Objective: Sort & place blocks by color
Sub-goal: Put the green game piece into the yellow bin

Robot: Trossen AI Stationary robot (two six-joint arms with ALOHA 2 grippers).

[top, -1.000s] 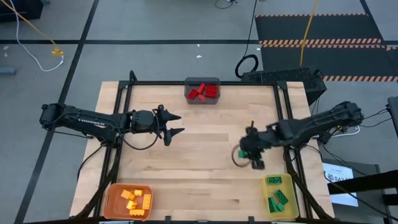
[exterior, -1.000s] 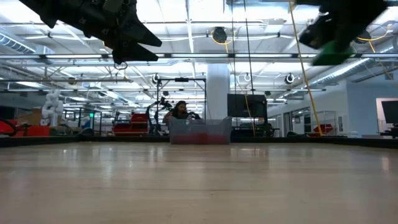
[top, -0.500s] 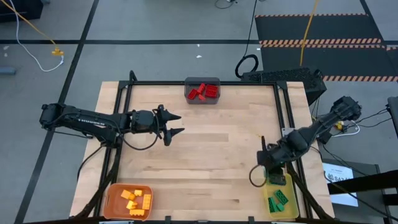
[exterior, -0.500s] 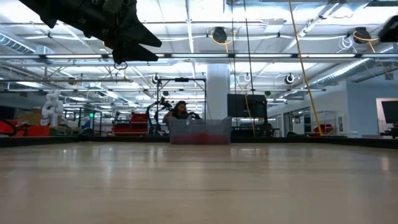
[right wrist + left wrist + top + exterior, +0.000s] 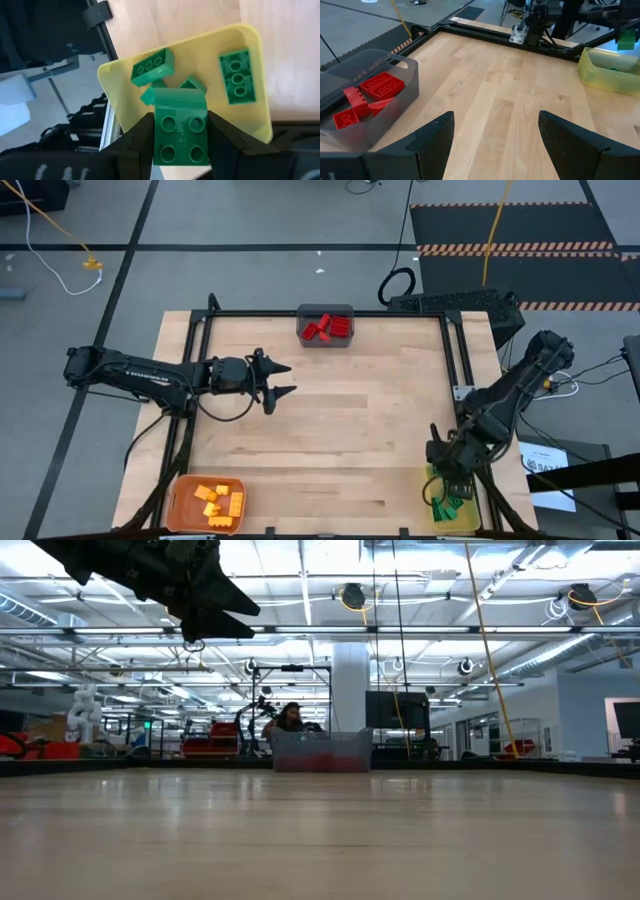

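Since a second ago the right gripper (image 5: 181, 145) has swung from mid-table to above the yellow bin (image 5: 252, 117), pinching a green block (image 5: 179, 132). Best to lower it centred, then release. Left gripper (image 5: 282, 379) hangs spread over the table.

Two dark, slender multi-jointed arms are seen from above, each wrapped in black casing. The left gripper (image 5: 279, 379) is tipped with two pointed black fingers (image 5: 431, 139), flat-faced and wedge-shaped. The right gripper (image 5: 447, 472) is built from matte black fingers (image 5: 137, 137). A black cable is looped just behind each set of jaws.
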